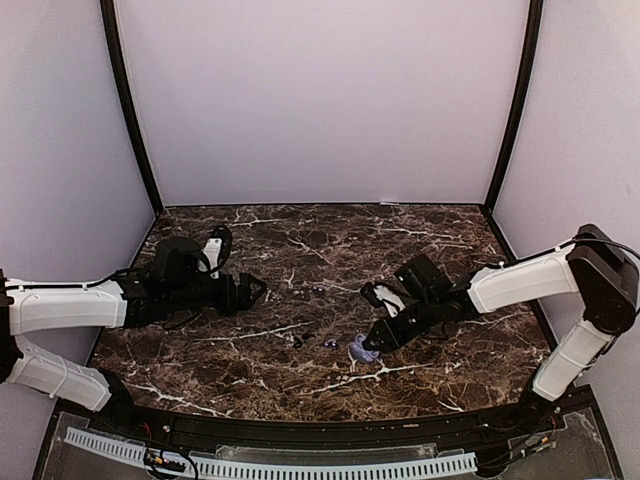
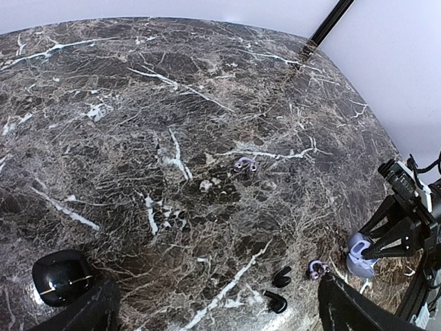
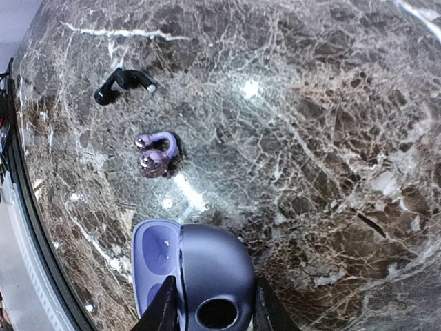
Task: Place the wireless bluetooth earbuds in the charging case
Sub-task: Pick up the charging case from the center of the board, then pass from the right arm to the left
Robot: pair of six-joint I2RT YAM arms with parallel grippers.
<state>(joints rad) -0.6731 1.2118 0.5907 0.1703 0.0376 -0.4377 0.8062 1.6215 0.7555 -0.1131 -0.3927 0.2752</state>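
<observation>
An open purple charging case (image 3: pixel 207 265) lies on the marble, and my right gripper (image 3: pixel 210 307) is shut on its lid end, one finger on each side. It also shows in the top view (image 1: pixel 360 350) with the right gripper (image 1: pixel 378 340) on it. A pale purple earbud (image 3: pixel 157 155) lies just beyond the case, also in the top view (image 1: pixel 331 343). Two dark earbuds (image 2: pixel 281 277) lie close together further left (image 1: pixel 303 338). A second purple earbud (image 2: pixel 244 164) lies apart, farther out. My left gripper (image 1: pixel 255 290) is open and empty above the table.
A black rounded case (image 2: pixel 62 276) sits by my left gripper's finger (image 2: pixel 89 310). The marble table's (image 1: pixel 430 250) front edge runs close in front of the purple case. White walls with black corner posts (image 1: pixel 510 110) enclose the back and sides.
</observation>
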